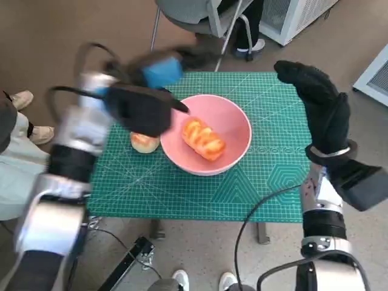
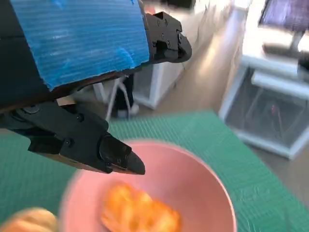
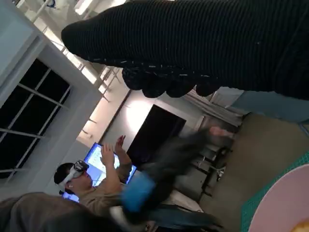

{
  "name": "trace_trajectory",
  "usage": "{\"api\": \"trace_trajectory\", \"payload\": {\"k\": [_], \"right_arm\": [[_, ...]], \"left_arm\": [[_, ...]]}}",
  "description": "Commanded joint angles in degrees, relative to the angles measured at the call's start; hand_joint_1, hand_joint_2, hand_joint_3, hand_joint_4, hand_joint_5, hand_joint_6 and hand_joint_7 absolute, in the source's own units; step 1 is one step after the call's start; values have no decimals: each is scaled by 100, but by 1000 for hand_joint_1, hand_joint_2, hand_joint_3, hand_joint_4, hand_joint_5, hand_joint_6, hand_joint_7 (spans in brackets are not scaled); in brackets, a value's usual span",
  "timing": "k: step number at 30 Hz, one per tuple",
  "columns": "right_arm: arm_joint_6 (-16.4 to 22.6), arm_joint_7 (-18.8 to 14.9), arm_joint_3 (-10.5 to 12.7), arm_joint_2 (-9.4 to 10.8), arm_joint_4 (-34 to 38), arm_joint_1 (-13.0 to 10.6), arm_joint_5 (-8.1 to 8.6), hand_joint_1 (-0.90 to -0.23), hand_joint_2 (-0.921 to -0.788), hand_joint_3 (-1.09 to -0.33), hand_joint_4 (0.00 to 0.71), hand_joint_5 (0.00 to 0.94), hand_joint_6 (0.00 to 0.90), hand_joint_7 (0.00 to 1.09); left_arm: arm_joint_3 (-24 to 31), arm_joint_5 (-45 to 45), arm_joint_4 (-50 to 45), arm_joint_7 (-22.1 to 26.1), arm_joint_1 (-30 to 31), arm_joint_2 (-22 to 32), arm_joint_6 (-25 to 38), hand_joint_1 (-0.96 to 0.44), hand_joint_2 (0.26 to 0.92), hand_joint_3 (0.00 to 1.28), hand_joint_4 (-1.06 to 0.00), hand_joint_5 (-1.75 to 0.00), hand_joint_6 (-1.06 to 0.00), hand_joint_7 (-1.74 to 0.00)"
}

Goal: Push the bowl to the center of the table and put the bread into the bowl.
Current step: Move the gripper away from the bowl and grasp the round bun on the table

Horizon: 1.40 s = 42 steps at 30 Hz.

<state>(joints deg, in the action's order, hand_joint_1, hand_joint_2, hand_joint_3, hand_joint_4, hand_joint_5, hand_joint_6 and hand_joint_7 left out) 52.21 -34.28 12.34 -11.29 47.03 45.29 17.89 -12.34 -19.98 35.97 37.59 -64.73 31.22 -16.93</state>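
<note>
One pink bowl (image 1: 233,124) sat near the middle of the green desk (image 1: 273,182), and one bread (image 1: 204,139) lay inside it! A second bread (image 1: 144,143) rested on the desk, touching the bowl's left rim. The left robot hand (image 1: 142,103) hovered blurred above it, fingers apart, gripping nothing. The right robot hand (image 1: 321,106) stood raised, fingers spread, empty.
</note>
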Motion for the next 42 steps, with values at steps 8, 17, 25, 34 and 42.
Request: {"api": "trace_trajectory", "payload": {"k": [8,17,25,34,42], "right_arm": [[-73,-37,-13,-3,86,-79,-4,-716,-921,-732,261,0,0,554],[-73,-61,-32,25,178,-19,-12,-716,-921,-731,262,0,-1,562],[-108,-109,-56,31,147,-1,8,-715,-921,-731,263,1,-1,564],[-153,-197,-25,3,94,-28,66,-716,-921,-732,262,0,-1,565],[-166,-246,0,-29,32,-70,83,-717,-921,-730,263,1,-1,565]], "left_arm": [[310,-58,-1084,130,681,797,846,-82,788,0,-82,-7,-228,-76],[59,-435,-655,-149,889,912,745,-107,765,0,-87,-4,-237,-56],[-226,-643,-159,-194,862,809,758,-104,758,0,-87,-1,-240,-41],[-699,-1070,745,-451,620,614,516,-113,748,0,-87,-1,-243,-29],[-1044,-1424,1679,-796,352,307,468,-131,742,0,-87,0,-238,-19]]}}
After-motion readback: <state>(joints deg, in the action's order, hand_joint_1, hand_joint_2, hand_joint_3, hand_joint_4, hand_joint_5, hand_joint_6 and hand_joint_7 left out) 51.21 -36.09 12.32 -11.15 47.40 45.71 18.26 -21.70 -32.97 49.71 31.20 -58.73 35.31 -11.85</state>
